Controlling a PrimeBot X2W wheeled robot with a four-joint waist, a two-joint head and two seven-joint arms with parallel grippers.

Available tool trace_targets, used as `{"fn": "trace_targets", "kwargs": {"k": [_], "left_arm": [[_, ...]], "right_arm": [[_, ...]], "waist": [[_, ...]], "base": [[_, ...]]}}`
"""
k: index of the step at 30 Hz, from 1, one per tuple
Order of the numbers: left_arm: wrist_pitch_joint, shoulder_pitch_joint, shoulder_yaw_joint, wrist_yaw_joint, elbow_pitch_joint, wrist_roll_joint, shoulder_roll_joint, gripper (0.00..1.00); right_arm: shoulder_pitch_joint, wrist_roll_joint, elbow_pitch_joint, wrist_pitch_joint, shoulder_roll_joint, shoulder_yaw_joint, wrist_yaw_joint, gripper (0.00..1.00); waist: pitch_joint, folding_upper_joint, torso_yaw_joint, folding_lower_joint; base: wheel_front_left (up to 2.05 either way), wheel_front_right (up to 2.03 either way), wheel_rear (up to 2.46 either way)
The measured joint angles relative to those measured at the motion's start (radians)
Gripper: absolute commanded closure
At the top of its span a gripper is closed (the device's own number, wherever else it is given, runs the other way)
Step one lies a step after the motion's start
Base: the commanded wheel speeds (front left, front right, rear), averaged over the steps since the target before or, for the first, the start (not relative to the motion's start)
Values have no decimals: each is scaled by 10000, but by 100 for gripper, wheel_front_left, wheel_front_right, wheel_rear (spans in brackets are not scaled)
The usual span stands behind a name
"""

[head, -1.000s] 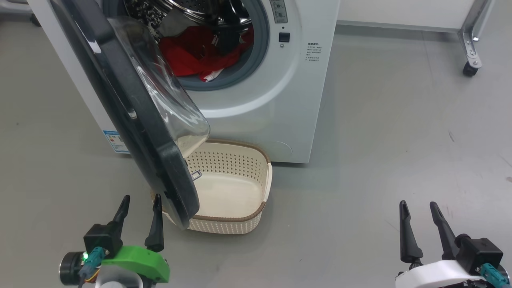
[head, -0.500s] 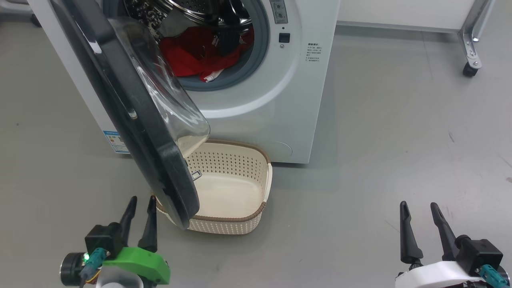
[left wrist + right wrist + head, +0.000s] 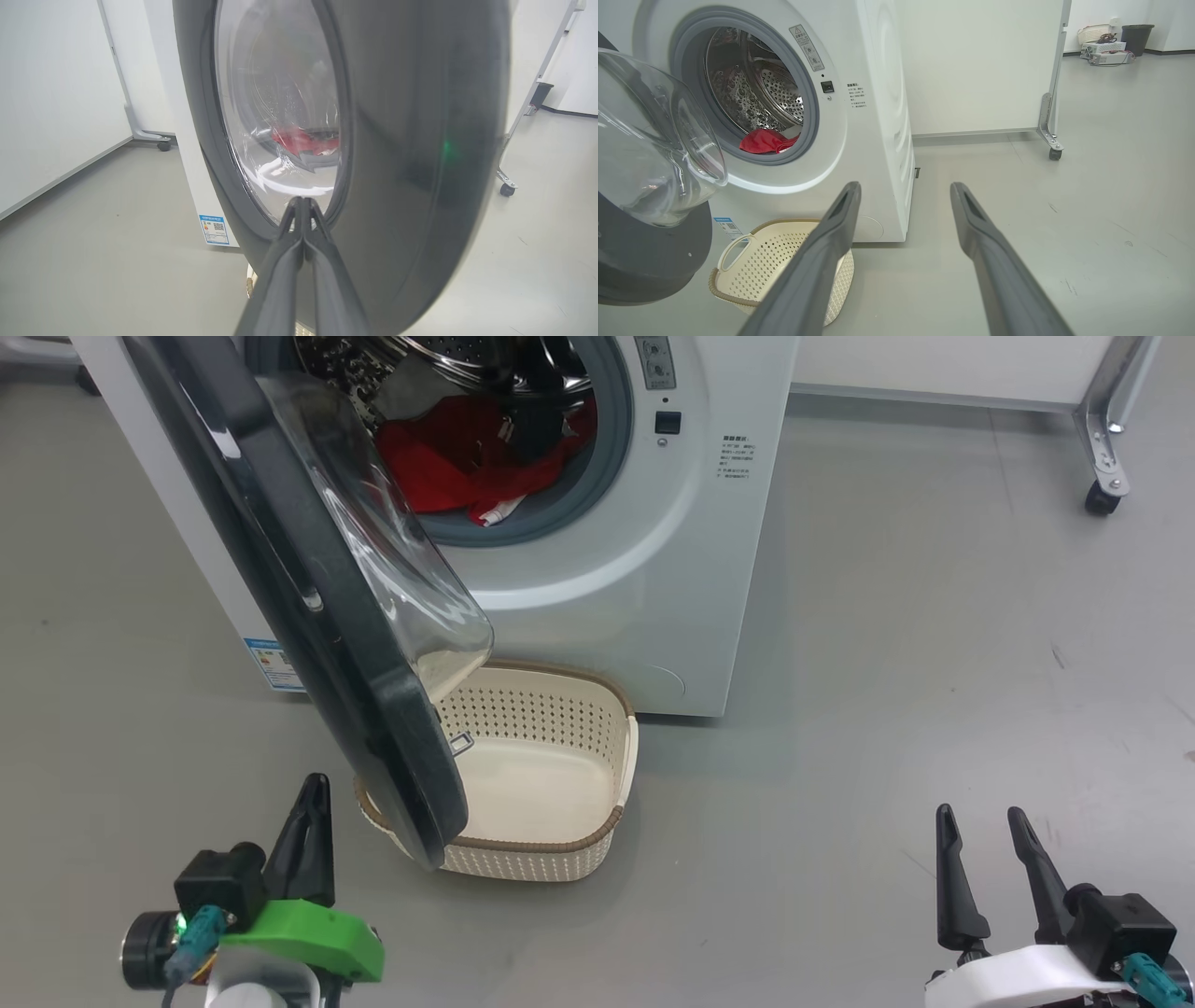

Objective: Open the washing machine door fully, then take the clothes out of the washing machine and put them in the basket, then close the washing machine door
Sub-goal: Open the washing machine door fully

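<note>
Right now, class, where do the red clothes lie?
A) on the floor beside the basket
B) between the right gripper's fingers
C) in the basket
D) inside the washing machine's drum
D: the clothes lie heaped in the open drum of the washing machine, and no red shows in the basket on the floor below it.

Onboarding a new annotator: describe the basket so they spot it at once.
Find the big white washing machine with its round door swung open. On the grey floor right at its foot, partly under that door, sits the basket. It is low, cream and perforated with a brown woven-look rim, and empty, unlike the drum above, which holds the red clothes.
</note>
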Motion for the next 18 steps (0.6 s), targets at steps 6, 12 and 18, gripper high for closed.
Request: {"fn": "trace_targets", "kwargs": {"k": [6, 12, 18], "left_arm": [[0, -227, 234, 2, -715, 311, 73, 100], [0, -740, 506, 2, -1421, 437, 270, 100], [-2, -1157, 627, -19, -2086, 405, 215, 100]], "right_arm": [[-1, -59, 2, 0, 0, -84, 4, 0], [-3, -98, 86, 0, 40, -61, 115, 0], [-6, -150, 171, 0, 46, -63, 176, 0]], "waist": [[-3, 0, 23, 0], [-78, 0, 52, 0], [-213, 0, 60, 0]], "base": [[0, 0, 0], [0, 0, 0], [0, 0, 0]]}}
